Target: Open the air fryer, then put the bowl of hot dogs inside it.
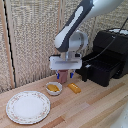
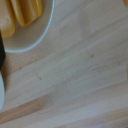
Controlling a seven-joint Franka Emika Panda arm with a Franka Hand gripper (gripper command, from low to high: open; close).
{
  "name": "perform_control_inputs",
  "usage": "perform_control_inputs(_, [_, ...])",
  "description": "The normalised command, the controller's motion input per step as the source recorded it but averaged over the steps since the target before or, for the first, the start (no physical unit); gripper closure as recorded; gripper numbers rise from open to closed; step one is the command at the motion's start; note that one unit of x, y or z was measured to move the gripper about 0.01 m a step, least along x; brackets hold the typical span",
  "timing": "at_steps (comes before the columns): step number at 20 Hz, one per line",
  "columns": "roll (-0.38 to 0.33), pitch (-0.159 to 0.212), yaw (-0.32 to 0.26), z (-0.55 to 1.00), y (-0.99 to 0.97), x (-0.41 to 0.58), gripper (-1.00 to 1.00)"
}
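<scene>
Gripper [image 1: 66, 76] hangs low over the wooden table [image 1: 95, 107], its blue-tipped fingers [image 1: 60, 77] pointing down between the bowl [image 1: 54, 88] and a lone orange-yellow stick [image 1: 74, 88]. The fingers seem to hold nothing, and they are spread wide apart. The wrist view does not show the fingertips clearly; only a dark shape at one edge.

No brand, label or writing can be read anywhere.

The bowl is small, round and white, and it holds the hot dogs [image 1: 52, 88], orange-yellow pieces lying together. It stands just beside the gripper, toward the exterior view's left. In the wrist view the bowl is cut off by the frame, so only a part of its rim and some pieces are seen.

A large patterned plate [image 1: 28, 106] lies near the bowl, further to the exterior view's left.

The air fryer [image 1: 112, 52] stands at the exterior view's right, black and boxy, with its drawer [image 1: 100, 67] pulled out. The handle [image 1: 83, 73] sticks out from the drawer front, near the gripper. Inside of the drawer is too dark to make out.
</scene>
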Motion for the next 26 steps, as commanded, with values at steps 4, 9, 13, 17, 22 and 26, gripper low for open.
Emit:
perform_control_inputs(4, [-0.150, -0.027, 0.232, -0.17, -0.01, 0.000, -1.00])
perform_control_inputs(9, [-0.150, -0.030, 0.236, -0.20, 0.00, 0.030, -1.00])
perform_control_inputs(13, [-0.118, -0.079, 0.215, -0.20, -0.01, 0.114, -1.00])
perform_control_inputs(17, [-0.094, -0.119, 0.165, -0.15, -0.01, 0.187, -1.00])
perform_control_inputs(22, [-0.068, -0.078, 0.107, -0.23, -0.06, 0.105, -1.00])
perform_control_inputs(26, [-0.047, -0.020, 0.093, -0.25, -0.12, 0.014, 1.00])
